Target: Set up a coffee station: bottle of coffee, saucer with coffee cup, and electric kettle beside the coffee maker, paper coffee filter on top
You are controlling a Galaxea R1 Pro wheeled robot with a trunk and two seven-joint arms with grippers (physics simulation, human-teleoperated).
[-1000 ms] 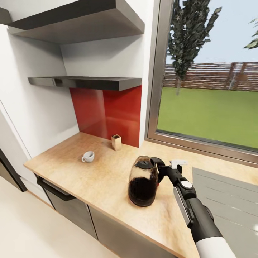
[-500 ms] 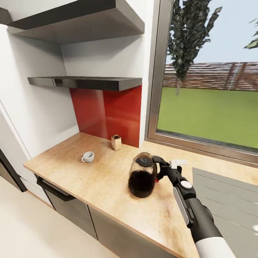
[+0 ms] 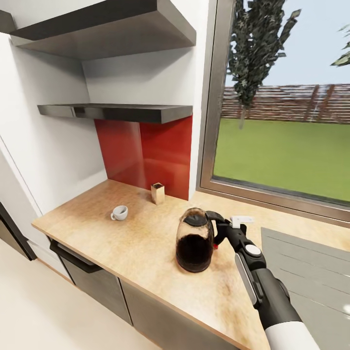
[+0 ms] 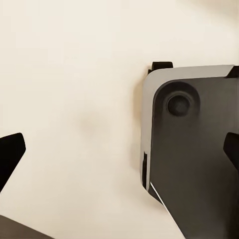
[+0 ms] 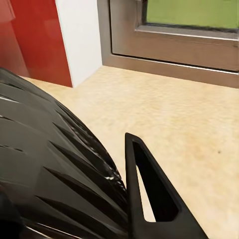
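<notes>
Electric kettle (image 3: pixel 194 240): held upright just above the wooden countertop (image 3: pixel 136 243), near its front edge; a dark lid and a dark lower body are seen, with the handle turned toward the right arm.
Right gripper (image 3: pixel 217 236): closed around the electric kettle's handle in the head view; in the right wrist view the ribbed dark kettle body (image 5: pixel 50 184) is pressed close beside one black finger (image 5: pixel 154 199).
Left gripper (image 4: pixel 119 159): its dark fingertips are seen far apart at the edges of the left wrist view, spread wide with nothing between them, above a pale floor and a grey-and-black part of the robot.
Coffee cup (image 3: pixel 119 212): a white cup set on the countertop, well apart from the kettle, toward the wall.
Small tan container (image 3: pixel 157 193): placed against the red backsplash (image 3: pixel 146 150), beneath the dark shelf (image 3: pixel 116 112).
Window (image 3: pixel 287 112): lawn, fence and tree are shown behind it.
</notes>
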